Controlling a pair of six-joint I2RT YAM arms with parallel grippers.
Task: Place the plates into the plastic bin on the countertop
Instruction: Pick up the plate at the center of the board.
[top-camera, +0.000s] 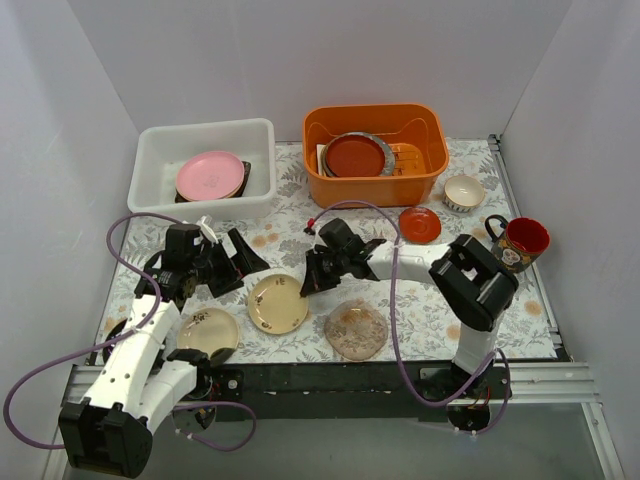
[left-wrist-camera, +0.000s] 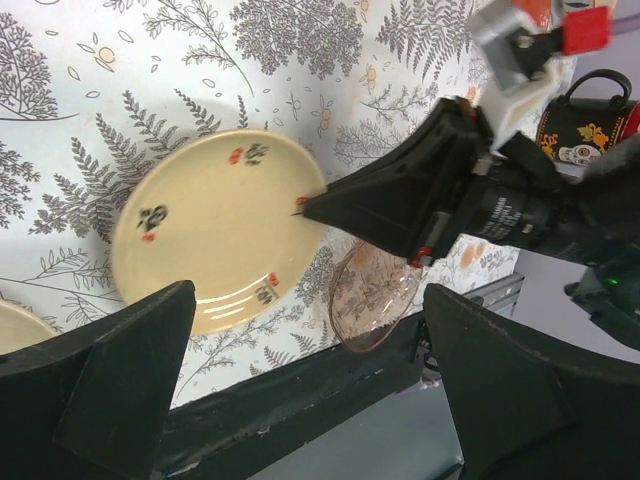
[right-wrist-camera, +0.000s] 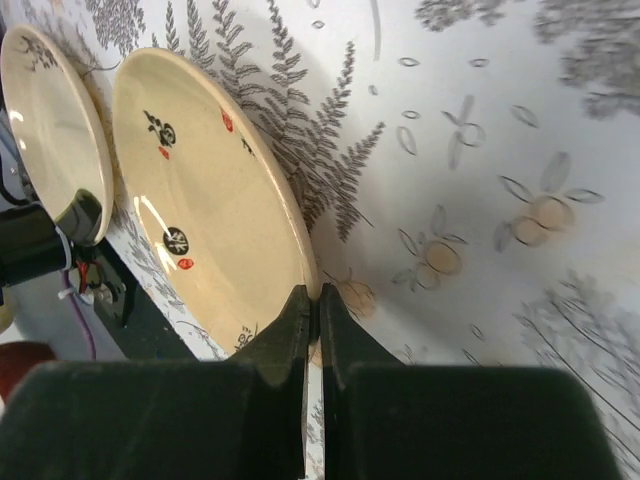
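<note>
A fern-printed bench (top-camera: 288, 190) is seen from above. Near its centre lies a cream plate (top-camera: 277, 303). The right end effector (top-camera: 305, 288) is clenched on this plate's rim at about 2 o'clock. The left end effector (top-camera: 242, 272) hangs released, jaws wide, just off the plate's 10 o'clock side. A second cream plate (top-camera: 208, 330) lies at 7 o'clock on the bench and a pink glass plate (top-camera: 356, 330) at 5 o'clock. The white plastic bin (top-camera: 205, 130) stands at 11 o'clock, holding a pink plate (top-camera: 210, 175).
</note>
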